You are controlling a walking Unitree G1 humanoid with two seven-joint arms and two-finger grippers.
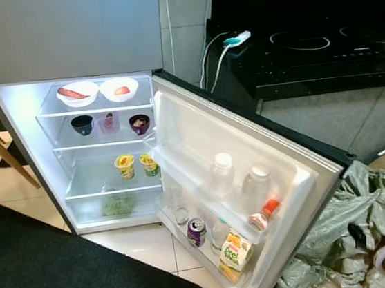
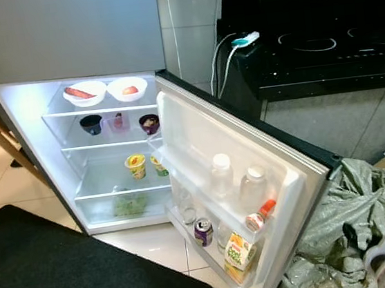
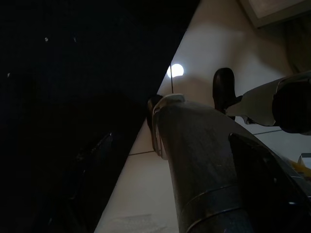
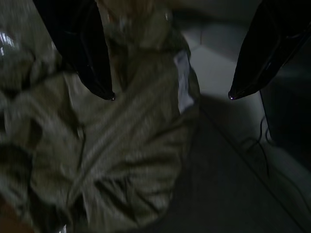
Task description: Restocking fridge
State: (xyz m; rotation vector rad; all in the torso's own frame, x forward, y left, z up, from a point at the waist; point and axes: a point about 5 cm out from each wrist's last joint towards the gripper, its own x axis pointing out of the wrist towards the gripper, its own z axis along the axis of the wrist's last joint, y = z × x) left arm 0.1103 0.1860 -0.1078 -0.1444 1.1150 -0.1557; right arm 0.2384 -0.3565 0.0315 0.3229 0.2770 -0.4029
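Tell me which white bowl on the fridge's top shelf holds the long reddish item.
The left white bowl: it holds a long reddish piece, while the right white bowl holds something small and round.

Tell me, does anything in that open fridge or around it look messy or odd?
Inside the fridge things stand orderly. On the lower door shelf, a juice carton leans askew. Beside the door, a crumpled grey-green bag sprawls on the floor, with the open right gripper over it.
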